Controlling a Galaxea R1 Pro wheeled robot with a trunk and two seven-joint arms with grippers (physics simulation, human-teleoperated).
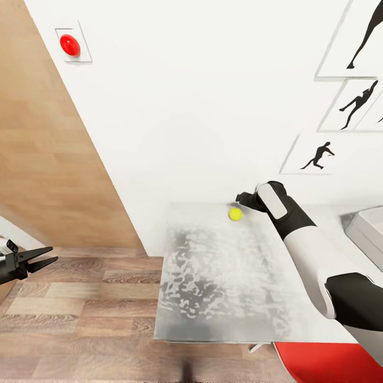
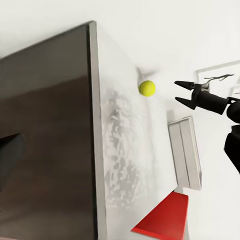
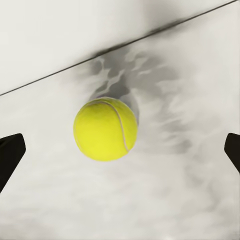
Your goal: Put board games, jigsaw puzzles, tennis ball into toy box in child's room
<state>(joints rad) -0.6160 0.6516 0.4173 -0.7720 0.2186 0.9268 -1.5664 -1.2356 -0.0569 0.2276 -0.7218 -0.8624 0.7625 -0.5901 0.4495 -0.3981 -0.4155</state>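
The ball point(image 1: 235, 214) lies on the far part of the tabletop point(image 1: 223, 282), near the wall. The right hand point(image 1: 240, 200) hovers just beside it, fingers spread wide and not touching. The left hand point(image 1: 45, 257) hangs open over the floor, well left.

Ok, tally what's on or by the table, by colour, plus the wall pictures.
Yellow-green: 1, tennis ball
Pale grey: 1, toy box
Red: 1, chair seat
Black-silhouette wall pictures: 4 in view
Total: 7
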